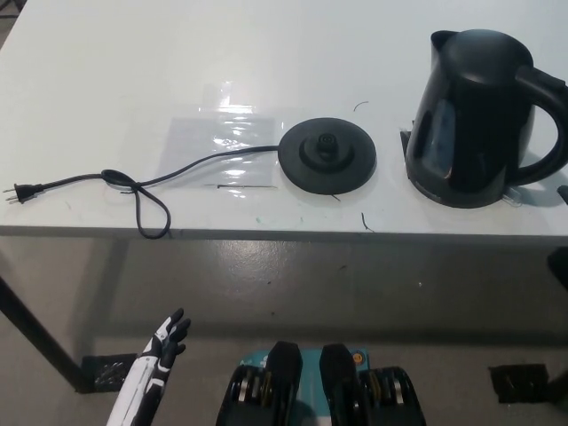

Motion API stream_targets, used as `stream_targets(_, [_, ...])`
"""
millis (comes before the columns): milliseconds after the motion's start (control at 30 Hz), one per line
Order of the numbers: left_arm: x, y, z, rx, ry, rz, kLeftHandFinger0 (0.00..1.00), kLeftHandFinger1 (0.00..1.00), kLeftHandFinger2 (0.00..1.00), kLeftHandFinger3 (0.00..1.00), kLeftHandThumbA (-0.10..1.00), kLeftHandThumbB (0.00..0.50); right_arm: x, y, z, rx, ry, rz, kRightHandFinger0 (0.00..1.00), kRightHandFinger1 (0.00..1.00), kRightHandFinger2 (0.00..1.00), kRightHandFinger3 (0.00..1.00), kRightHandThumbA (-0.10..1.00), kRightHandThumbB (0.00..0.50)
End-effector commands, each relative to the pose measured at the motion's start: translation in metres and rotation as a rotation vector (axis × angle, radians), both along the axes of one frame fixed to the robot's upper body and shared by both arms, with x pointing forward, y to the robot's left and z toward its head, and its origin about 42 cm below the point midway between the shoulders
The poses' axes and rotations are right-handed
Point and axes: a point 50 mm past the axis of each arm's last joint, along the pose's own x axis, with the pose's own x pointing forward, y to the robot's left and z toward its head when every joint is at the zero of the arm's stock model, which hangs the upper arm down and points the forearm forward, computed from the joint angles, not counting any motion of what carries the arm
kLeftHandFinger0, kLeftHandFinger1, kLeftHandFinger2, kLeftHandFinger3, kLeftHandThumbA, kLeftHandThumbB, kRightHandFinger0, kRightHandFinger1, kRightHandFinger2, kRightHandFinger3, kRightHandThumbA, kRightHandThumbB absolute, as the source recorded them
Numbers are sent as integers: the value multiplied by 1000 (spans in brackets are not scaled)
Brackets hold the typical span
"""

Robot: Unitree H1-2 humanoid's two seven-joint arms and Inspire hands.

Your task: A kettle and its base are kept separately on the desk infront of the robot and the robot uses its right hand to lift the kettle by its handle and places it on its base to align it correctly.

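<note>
So, here's where I'm at. The white worktop (pixel 133 53) takes up most of my head view. The black kettle (pixel 475 120) stands upright near the right edge, a bit back from the front edge, with its handle (pixel 552 124) looping out toward the right edge. The base (pixel 327 157) sits well apart from it, roughly mid-worktop and close to the front edge, its centre connector facing up. The cord (pixel 142 191) trails off toward the left edge with a loop in it and ends in the plug (pixel 19 192).

My left robot hand (pixel 167 335) hangs below the front edge at the lower left, released, fingers apart, holding nothing. The right robot hand is basically out of frame; there's only a dark sliver at the right border, so I can't tell what its fingers are doing.

I figure the step is still the reach. I'd bring the right robot hand in from the right edge and thread the fingers through the handle loop, not pinch it from outside. I'd wrap high on the handle so the kettle hangs level, then lift straight up before carrying it sideways. The kettle's likely top-heavy, so no rushing.
</note>
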Motion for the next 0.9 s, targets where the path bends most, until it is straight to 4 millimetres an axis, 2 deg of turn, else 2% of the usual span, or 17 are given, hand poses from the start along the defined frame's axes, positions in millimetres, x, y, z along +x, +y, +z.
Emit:
stream_targets(0, [2,1,7,16,-50,-33,1000,1000,1000,1000,1000,113,19,-6,14,23,-21,17,1000,1000,1000,1000,1000,320])
stream_targets(133, [0,1,5,10,-33,-33,1000,1000,1000,1000,1000,129,33,-2,11,22,8,29,1000,1000,1000,1000,1000,317])
stream_targets(200, [0,0,3,13,-27,-35,1000,1000,1000,1000,1000,124,40,1,8,12,30,46,1000,1000,1000,1000,1000,285])
stream_targets(233, [0,0,3,8,-25,-37,1000,1000,1000,1000,1000,123,44,3,8,21,38,59,1000,1000,1000,1000,1000,305])
stream_targets(400, [0,0,3,19,-13,-43,1000,1000,1000,1000,1000,130,61,9,8,20,75,66,1000,1000,1000,1000,1000,302])
stream_targets(533, [0,1,3,17,-13,-43,1000,1000,1000,1000,1000,116,72,14,10,24,78,79,1000,1000,1000,1000,1000,261])
stream_targets(667, [-4,1,1,13,-10,-42,1000,1000,1000,1000,1000,121,84,16,9,61,102,96,1000,1000,1000,1000,1000,245])
stream_targets(700, [-4,1,2,11,-11,-42,1000,1000,1000,1000,990,119,87,17,10,64,105,98,1000,1000,1000,1000,1000,228])
stream_targets(767, [-3,1,1,42,-21,-51,1000,1000,1000,1000,924,89,93,17,10,57,112,97,1000,1000,1000,1000,1000,228])
stream_targets(867, [-3,2,2,82,-17,-54,1000,1000,1000,1000,884,106,97,16,10,29,115,73,1000,1000,1000,1000,1000,250])
